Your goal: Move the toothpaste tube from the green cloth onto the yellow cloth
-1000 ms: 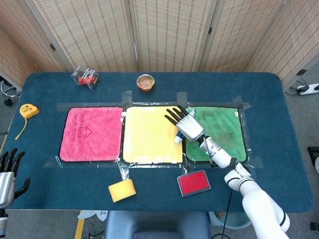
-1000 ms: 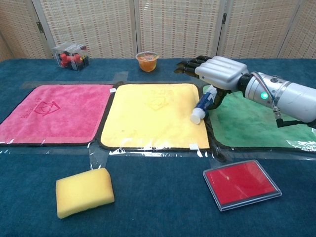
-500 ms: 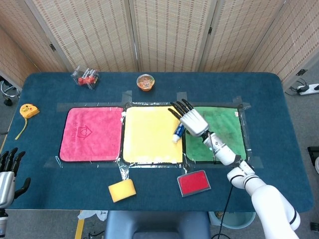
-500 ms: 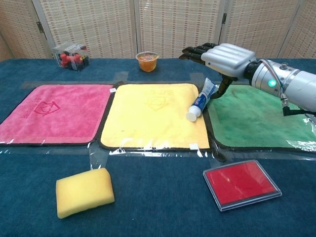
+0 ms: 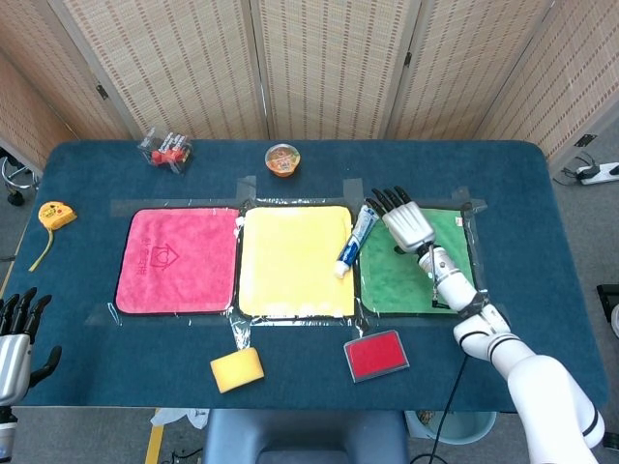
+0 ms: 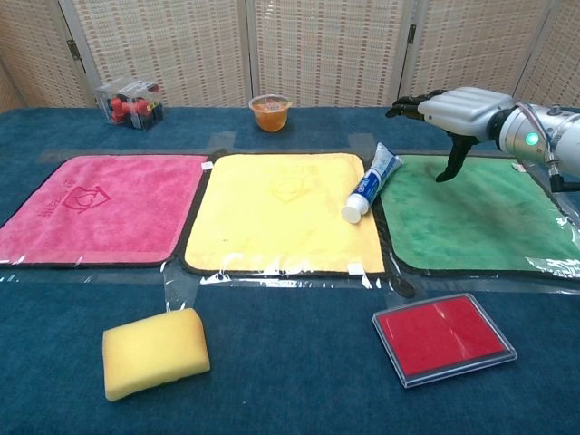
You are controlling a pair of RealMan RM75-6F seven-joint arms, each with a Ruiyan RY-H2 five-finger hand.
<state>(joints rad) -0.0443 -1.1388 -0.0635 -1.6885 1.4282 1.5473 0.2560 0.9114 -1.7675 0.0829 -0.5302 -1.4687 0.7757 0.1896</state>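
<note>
- The toothpaste tube (image 6: 370,184) lies tilted along the right edge of the yellow cloth (image 6: 272,213). Its white cap end rests on the yellow; its crimped tail reaches toward the gap beside the green cloth (image 6: 471,217).
- The right hand (image 6: 458,107) hovers over the green cloth, apart from the tube, fingers spread and holding nothing.
- The left hand (image 5: 14,333) is held raised at the table's near left corner, fingers extended and empty, taking no part.
- Judged state: the tube is released; placement is nearly complete, though the tail may overhang the cloth's border.
- Recommended procedure: lift the right hand clear and draw it straight away over the green cloth, so no finger brushes the tail and rolls the tube.
- If a fuller placement is required, nudge the tail toward the yellow cloth's centre with a light fingertip push.
- Keep clear of the red case (image 6: 443,337) near the table's front edge.
</note>
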